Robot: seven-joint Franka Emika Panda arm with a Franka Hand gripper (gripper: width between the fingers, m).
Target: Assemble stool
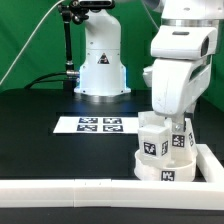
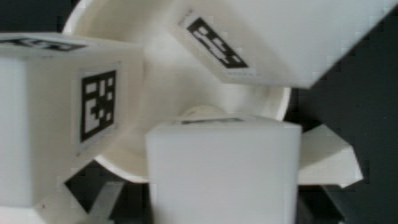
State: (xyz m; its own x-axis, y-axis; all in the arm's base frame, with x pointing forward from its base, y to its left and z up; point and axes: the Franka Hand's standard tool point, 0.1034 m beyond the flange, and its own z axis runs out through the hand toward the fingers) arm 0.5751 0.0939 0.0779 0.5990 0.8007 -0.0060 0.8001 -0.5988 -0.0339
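Observation:
The round white seat disc (image 1: 165, 173) lies against the white rail corner at the exterior view's right, tag facing front. Two blocky white legs (image 1: 152, 142) (image 1: 184, 140) stand on it, each with a tag. My gripper (image 1: 168, 116) comes straight down over the right side of the disc. In the wrist view the disc (image 2: 169, 50) fills the background, with one tagged leg (image 2: 63, 95) upright and another (image 2: 249, 45) tilted across the picture. My gripper (image 2: 217, 200) is shut on a third leg (image 2: 217, 160), standing on the disc. Its lower end is hidden.
The marker board (image 1: 100, 124) lies flat on the black table in the middle. The white robot base (image 1: 100, 60) stands behind it. The long white rail border (image 1: 70, 187) runs along the front and up the right side (image 1: 212, 160), close to the disc.

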